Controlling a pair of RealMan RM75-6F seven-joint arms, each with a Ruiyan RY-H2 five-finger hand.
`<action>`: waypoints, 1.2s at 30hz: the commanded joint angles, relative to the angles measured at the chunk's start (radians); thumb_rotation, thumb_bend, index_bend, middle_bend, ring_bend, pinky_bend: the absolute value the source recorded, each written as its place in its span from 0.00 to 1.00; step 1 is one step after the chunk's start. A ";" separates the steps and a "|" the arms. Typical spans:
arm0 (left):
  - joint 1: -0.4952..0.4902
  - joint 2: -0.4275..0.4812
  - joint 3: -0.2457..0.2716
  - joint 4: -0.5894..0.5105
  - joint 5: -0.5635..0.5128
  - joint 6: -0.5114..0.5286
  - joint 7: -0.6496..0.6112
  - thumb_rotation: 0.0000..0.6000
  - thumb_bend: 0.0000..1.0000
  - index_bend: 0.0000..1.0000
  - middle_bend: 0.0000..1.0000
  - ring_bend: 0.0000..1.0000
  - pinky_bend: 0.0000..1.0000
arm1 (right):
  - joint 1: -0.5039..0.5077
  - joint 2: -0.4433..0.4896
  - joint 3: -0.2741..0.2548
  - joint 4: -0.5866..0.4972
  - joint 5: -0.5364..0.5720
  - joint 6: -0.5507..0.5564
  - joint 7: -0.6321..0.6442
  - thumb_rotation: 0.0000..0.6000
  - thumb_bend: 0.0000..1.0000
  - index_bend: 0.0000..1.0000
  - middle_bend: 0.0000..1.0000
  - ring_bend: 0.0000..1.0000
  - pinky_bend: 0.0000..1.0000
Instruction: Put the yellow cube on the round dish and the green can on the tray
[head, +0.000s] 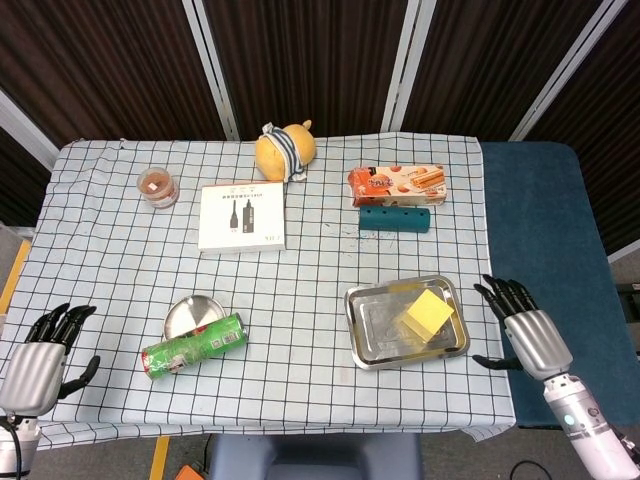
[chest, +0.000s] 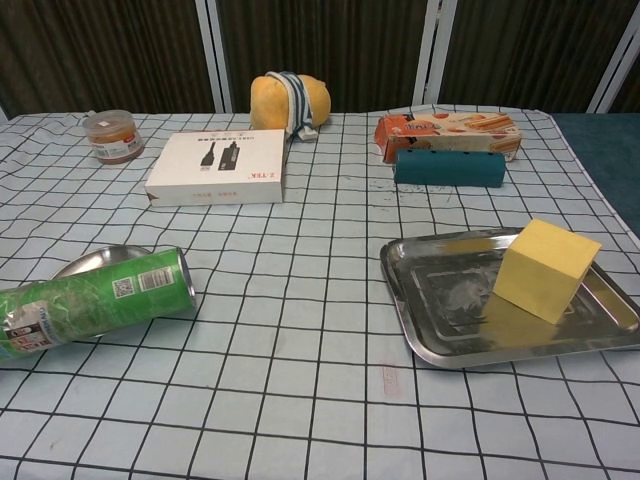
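The yellow cube (head: 428, 313) (chest: 545, 268) sits inside the metal tray (head: 372, 335) (chest: 440, 320) at the front right. The green can (head: 194, 345) (chest: 95, 300) lies on its side, resting partly over the round metal dish (head: 186, 314) (chest: 90, 262) at the front left. My right hand (head: 528, 335) hangs open just beyond the table's right edge, a short way from the tray. My left hand (head: 38, 352) is open at the front left corner, well left of the can. Neither hand shows in the chest view.
A white box (head: 241, 215), a small jar (head: 157, 186), a yellow plush with a striped cloth (head: 285, 150), an orange snack packet (head: 396, 183) and a teal block (head: 394, 219) lie across the back half of the checked tablecloth.
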 joint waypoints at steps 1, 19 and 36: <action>0.000 0.000 -0.002 0.000 -0.005 -0.002 0.000 1.00 0.36 0.15 0.17 0.10 0.19 | 0.069 0.020 0.013 -0.028 0.073 -0.143 -0.057 1.00 0.05 0.00 0.00 0.00 0.08; 0.002 0.009 -0.008 -0.001 -0.015 -0.004 -0.024 1.00 0.36 0.15 0.17 0.10 0.19 | 0.292 -0.082 0.072 0.047 0.367 -0.532 -0.182 1.00 0.05 0.00 0.00 0.00 0.08; 0.005 0.013 -0.008 -0.004 -0.010 0.000 -0.031 1.00 0.36 0.15 0.17 0.11 0.19 | 0.285 -0.186 0.070 0.104 0.342 -0.375 -0.261 1.00 0.05 0.51 0.37 0.35 0.26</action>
